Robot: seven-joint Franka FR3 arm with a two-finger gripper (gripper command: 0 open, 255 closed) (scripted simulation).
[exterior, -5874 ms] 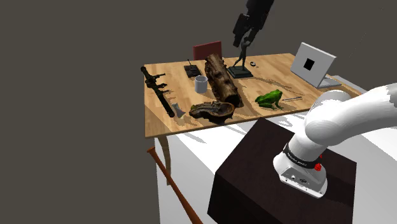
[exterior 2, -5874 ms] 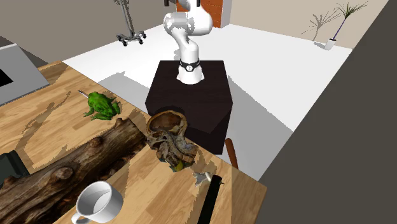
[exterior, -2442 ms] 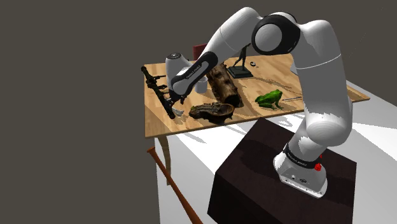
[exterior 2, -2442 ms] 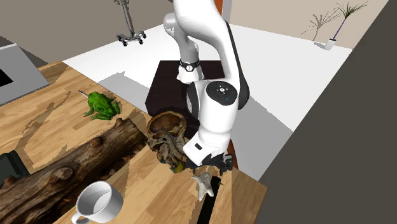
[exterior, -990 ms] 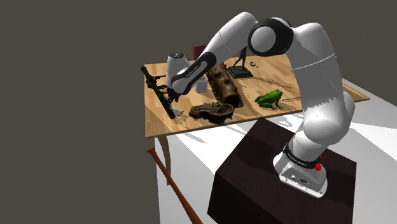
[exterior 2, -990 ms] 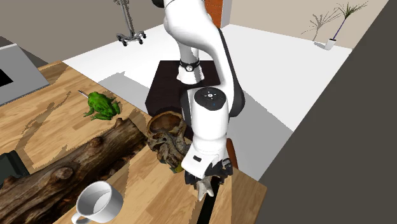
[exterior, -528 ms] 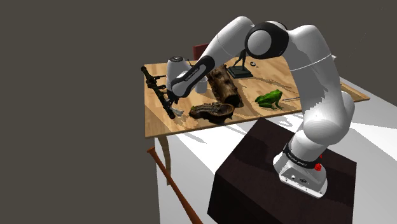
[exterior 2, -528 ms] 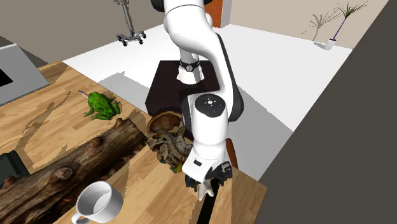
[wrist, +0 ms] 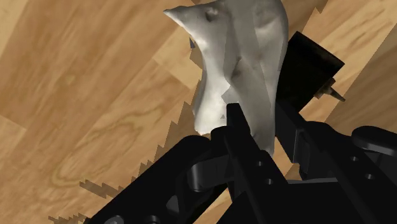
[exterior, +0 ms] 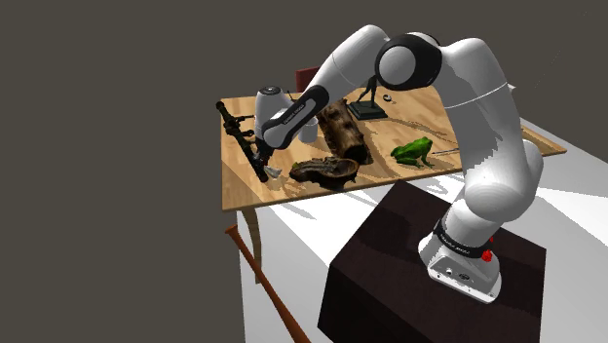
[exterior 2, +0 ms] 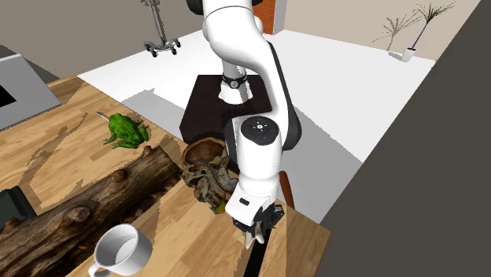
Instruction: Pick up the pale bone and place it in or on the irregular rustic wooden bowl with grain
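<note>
wooden table point(exterior: 239, 185) before dark grey wall. pale bone point(wrist: 238, 57) lies on tabletop near front edge, between rustic wooden bowl point(exterior: 326, 171) and long black gun-shaped object point(exterior: 242, 136). black gripper point(wrist: 262, 121) angled down over it, fingers point(wrist: 234, 121) clenched on bone's narrow end. log point(exterior: 341, 127) and green frog point(exterior: 413, 151) further along table. white arm point(exterior: 487, 117) arches over from dark stand point(exterior: 390, 273).

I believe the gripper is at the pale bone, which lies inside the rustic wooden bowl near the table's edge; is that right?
Not quite. The gripper is at the pale bone, but the bone lies on the table beside the wooden bowl, not inside it. The second exterior view shows the bowl apart from the gripper, and the wrist view shows table planks under the bone.
</note>
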